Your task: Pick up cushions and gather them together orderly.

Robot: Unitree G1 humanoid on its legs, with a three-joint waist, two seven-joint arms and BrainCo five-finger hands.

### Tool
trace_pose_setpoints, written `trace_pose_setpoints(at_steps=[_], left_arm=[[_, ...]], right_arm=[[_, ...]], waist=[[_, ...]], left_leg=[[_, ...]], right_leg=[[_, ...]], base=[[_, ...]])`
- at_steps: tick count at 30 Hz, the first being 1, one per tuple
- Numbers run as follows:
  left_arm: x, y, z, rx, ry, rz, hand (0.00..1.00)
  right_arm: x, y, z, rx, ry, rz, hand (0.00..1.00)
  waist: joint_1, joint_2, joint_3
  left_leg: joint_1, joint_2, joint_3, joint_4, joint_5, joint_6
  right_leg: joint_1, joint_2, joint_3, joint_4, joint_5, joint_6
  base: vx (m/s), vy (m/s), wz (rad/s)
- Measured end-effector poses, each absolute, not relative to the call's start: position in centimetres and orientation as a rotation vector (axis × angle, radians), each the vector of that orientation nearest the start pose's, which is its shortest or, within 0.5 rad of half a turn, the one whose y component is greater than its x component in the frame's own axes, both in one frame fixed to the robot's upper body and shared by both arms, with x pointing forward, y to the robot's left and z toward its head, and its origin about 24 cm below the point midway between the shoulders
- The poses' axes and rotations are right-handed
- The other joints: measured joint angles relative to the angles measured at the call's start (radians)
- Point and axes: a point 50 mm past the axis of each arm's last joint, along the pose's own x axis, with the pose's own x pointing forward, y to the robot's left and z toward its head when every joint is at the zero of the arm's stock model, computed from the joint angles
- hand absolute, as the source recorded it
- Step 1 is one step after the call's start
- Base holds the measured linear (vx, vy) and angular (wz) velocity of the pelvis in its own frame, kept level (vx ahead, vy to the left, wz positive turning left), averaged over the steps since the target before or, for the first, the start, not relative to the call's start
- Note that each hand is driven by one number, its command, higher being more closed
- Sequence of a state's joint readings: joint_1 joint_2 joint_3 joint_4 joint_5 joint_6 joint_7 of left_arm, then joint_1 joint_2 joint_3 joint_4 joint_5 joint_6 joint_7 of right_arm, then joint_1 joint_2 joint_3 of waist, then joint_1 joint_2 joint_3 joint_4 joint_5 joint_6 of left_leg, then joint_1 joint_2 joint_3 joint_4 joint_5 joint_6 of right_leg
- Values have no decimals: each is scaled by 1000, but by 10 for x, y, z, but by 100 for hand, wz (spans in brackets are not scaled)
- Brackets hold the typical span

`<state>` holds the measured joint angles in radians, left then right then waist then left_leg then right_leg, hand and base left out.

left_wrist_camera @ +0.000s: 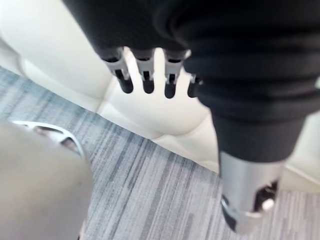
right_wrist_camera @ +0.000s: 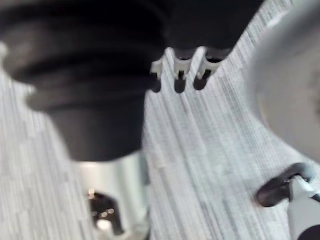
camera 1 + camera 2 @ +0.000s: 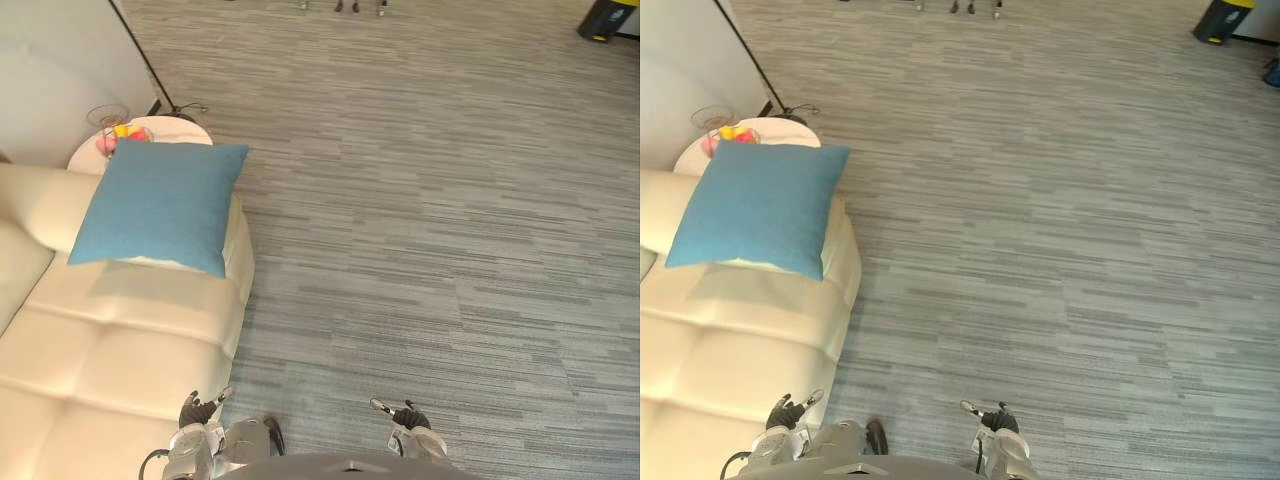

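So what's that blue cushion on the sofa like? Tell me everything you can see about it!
The blue cushion is one plain square, soft and puffy, in what looks like woven cloth, with pointy corners and no pattern. It lies face up on top of the cream sofa arm, turned a little askew, one edge sticking out over the seat and throwing a shadow there. Its far edge covers part of a small round table behind it. The sofa is all I can see touching it.
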<state>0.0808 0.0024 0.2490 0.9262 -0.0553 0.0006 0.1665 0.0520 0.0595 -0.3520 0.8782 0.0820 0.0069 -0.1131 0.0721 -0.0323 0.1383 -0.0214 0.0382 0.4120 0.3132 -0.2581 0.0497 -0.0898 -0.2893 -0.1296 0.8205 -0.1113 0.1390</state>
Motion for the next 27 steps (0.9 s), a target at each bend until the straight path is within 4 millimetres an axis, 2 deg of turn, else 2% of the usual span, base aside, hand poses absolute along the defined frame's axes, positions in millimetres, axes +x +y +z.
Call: trace_pose_setpoints(at_steps=[1, 2, 4, 5, 7, 8, 10, 12, 13, 14, 15, 16, 17, 18, 19, 20, 21, 23, 24, 25, 26, 27], left_arm=[[111, 197, -152, -75, 1018, 433, 0], [110, 196, -153, -63, 1026, 419, 0], [109, 193, -154, -54, 1038, 400, 0], [109, 192, -154, -52, 1039, 397, 0], [112, 191, -154, -54, 1035, 392, 0], [112, 191, -154, -54, 1036, 392, 0], [112, 190, -154, -60, 1038, 394, 0], [111, 191, -155, -80, 1041, 418, 0], [110, 186, -156, -98, 1049, 421, 0], [105, 181, -159, -112, 1072, 418, 0], [104, 173, -160, -135, 1081, 407, 0], [104, 168, -160, -161, 1078, 411, 0], [102, 167, -160, -170, 1079, 419, 0], [102, 168, -160, -174, 1078, 423, 0], [104, 169, -159, -174, 1070, 426, 0], [107, 173, -157, -174, 1051, 439, 0], [109, 174, -156, -182, 1039, 443, 0], [112, 177, -154, -168, 1022, 432, 0], [115, 178, -153, -159, 1009, 422, 0], [117, 179, -152, -162, 1000, 420, 0], [118, 179, -152, -162, 996, 419, 0], [119, 179, -151, -154, 994, 407, 0]], right_arm=[[129, -190, -145, 228, 933, -467, 0], [129, -192, -145, 222, 934, -470, 0], [129, -197, -144, 214, 930, -479, 0], [130, -198, -144, 213, 927, -480, 0], [131, -202, -143, 219, 920, -495, 0], [132, -202, -143, 219, 917, -495, 0], [129, -206, -143, 221, 922, -515, 0], [120, -211, -145, 247, 930, -557, 0], [118, -214, -144, 246, 927, -564, 0], [120, -220, -142, 231, 916, -569, 0], [122, -225, -140, 217, 901, -573, 0], [126, -227, -138, 215, 885, -575, 0], [127, -230, -137, 217, 880, -585, 0], [127, -231, -137, 219, 883, -592, 0], [127, -231, -137, 218, 884, -592, 0], [122, -231, -139, 208, 897, -588, 0], [121, -229, -140, 199, 905, -577, 0], [123, -226, -141, 191, 918, -554, 0], [126, -222, -141, 188, 920, -537, 0], [127, -220, -142, 189, 922, -529, 0], [127, -220, -142, 193, 923, -530, 0], [125, -219, -143, 198, 929, -533, 0]], waist=[[-8, -2, 3], [-17, -3, 4], [-28, 0, 5], [-32, 1, 5], [-34, 8, 10], [-35, 9, 11], [-42, 15, 25], [-42, 12, 33], [-45, 25, 37], [-49, 49, 33], [-44, 80, 22], [-29, 101, 19], [-29, 105, 20], [-39, 111, 23], [-42, 118, 25], [-39, 114, 32], [-27, 113, 33], [-18, 106, 36], [-17, 103, 38], [-16, 100, 40], [-16, 97, 42], [-16, 94, 44]], left_leg=[[54, -5, 1, -35, -1, -2], [112, -6, 2, -71, 0, -4], [187, -5, 1, -131, 4, -19], [196, -2, 0, -142, 2, -24], [218, 15, -6, -162, -10, -45], [223, 20, -9, -162, -15, -53], [257, 41, -41, -163, -40, -89], [304, 49, -84, -159, -94, -118], [335, 69, -116, -162, -124, -126], [352, 90, -145, -167, -139, -108], [355, 103, -185, -164, -133, -90], [342, 118, -243, -129, -95, -104], [300, 134, -299, -40, -69, -109], [230, 154, -341, 121, -39, -123], [189, 166, -360, 214, -8, -137], [62, 209, -384, 485, 91, -162], [0, 238, -350, 613, 89, -153], [-74, 250, -288, 692, 74, -130], [-138, 246, -232, 675, 59, -109], [-173, 237, -187, 614, 47, -99], [-178, 228, -162, 566, 41, -104], [-184, 206, -105, 415, 45, -106]], right_leg=[[-39, 4, -17, 86, -27, -7], [-61, 12, -56, 107, -75, -21], [-129, 42, -153, -19, -140, -57], [-153, 56, -168, -93, -139, -60], [-214, 101, -183, -336, -80, -89], [-224, 113, -179, -402, -45, -89], [-226, 135, -140, -630, 86, -76], [-226, 120, -73, -662, 150, -71], [-231, 132, -69, -585, 223, -71], [-252, 147, -71, -492, 197, -70], [-278, 157, -77, -418, 134, -75], [-298, 159, -81, -344, 68, -91], [-288, 158, -100, -319, 27, -97], [-254, 156, -127, -316, -5, -101], [-231, 155, -144, -319, -18, -101], [-152, 155, -188, -337, -48, -120], [-104, 157, -210, -354, -60, -131], [-38, 157, -225, -398, -65, -135], [20, 154, -241, -459, -59, -126], [60, 147, -261, -498, -53, -115], [77, 140, -270, -512, -49, -110], [113, 129, -294, -535, -45, -100]], base=[[293, 78, -1], [286, 57, 8], [299, 18, 12], [275, -36, 12], [273, -96, 11], [338, -155, 16], [382, -209, 41], [425, -308, 55], [567, -391, 57], [503, -313, 47], [494, -315, 26], [495, -350, 19], [488, -360, 36], [377, -285, 53], [438, -276, 74], [504, -262, 63], [416, -198, 53], [317, -81, 24], [443, -69, 33], [353, -23, 34], [336, 27, 39], [412, 79, 60]])
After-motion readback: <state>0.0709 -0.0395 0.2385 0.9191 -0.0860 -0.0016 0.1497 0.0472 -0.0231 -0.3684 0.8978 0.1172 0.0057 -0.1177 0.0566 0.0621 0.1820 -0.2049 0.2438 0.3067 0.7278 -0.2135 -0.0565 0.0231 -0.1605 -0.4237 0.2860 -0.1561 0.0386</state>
